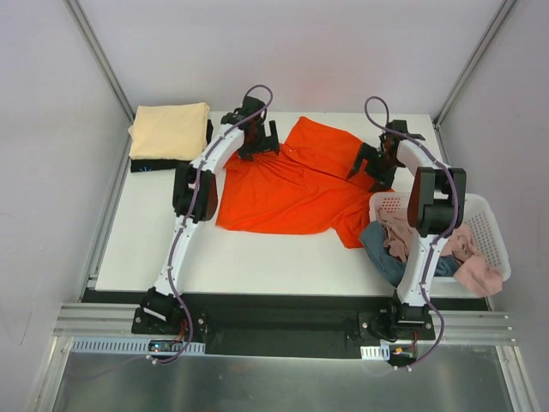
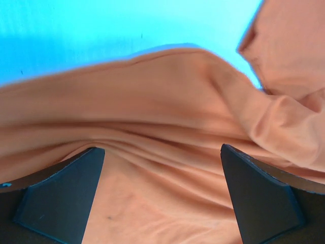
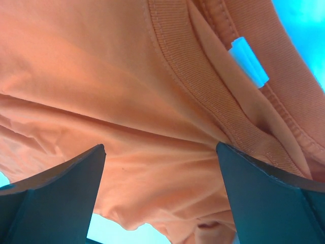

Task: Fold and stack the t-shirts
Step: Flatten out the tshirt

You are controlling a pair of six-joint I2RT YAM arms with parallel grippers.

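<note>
White table [image 1: 257,257] is carrying the orange t-shirt [image 1: 292,193], bunching beneath your left gripper [image 1: 259,142] and right gripper [image 1: 369,163], both standing apart; closing now, you're risking pinching doubled layers

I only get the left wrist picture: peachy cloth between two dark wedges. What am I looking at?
Observer: From overhead, it's an orange-red t-shirt spread on a white table. The wedges are the open fingers of the left gripper, at the shirt's far-left edge.
Operator: Is the other arm doing anything?
Observer: The right gripper is open too, at the shirt's far-right edge. Its own camera shows the collar and a white label.
Operator: Any other shirts around?
Observer: A folded cream shirt lies on a black shirt at the table's far-left corner.
</note>
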